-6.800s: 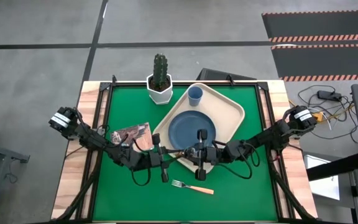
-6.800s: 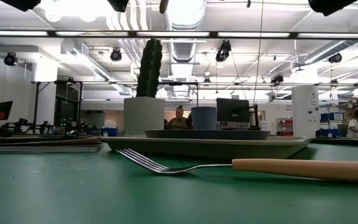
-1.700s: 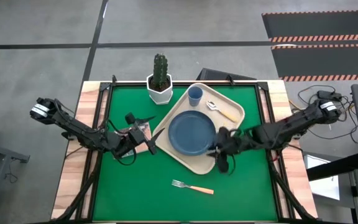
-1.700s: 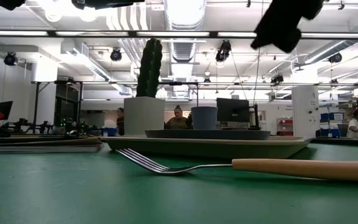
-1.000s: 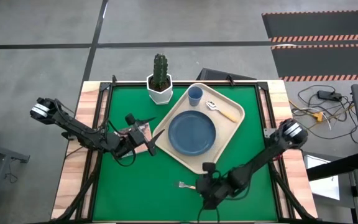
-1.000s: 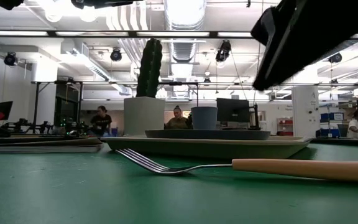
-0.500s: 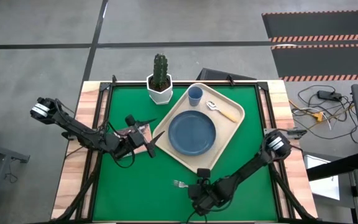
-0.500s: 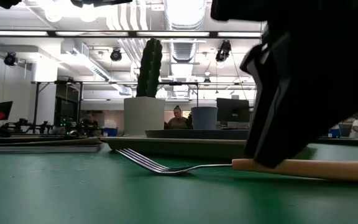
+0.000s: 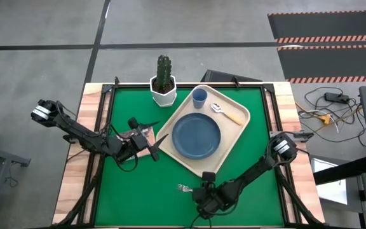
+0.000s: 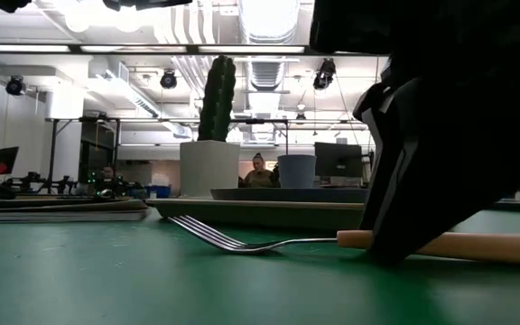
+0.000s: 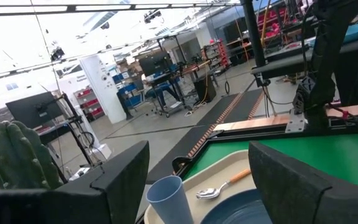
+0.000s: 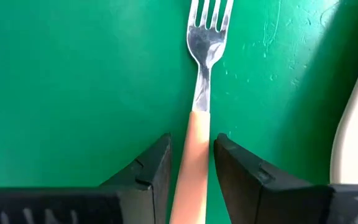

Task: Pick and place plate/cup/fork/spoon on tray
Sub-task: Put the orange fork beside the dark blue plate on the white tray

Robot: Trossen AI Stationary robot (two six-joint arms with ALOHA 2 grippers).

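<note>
The fork [image 12: 201,56] lies flat on the green mat near the table's front edge, tines [image 9: 183,188] toward the left. My right gripper [image 12: 191,146] is down over its orange-tan handle [image 10: 477,246], open. One finger stands on each side of the handle, with a thin strip of mat showing on either side. The plate [image 9: 196,136], the cup [image 9: 199,97] and the spoon [image 9: 227,113] rest on the tray [image 9: 244,118]. My left gripper [image 9: 156,132] waits open, raised, beside the tray's left edge.
A white pot with a cactus [image 9: 163,89] stands at the far edge, left of the tray. A picture card [image 9: 138,135] lies under the left arm. Bare mat [image 9: 138,191] lies left of the fork. The tray's near corner [image 9: 203,173] is just beyond the right gripper.
My right gripper has come down to the mat over the fork's handle, shifting toward the table's front edge, and has kept still for the last half second. The fork has not moved.
</note>
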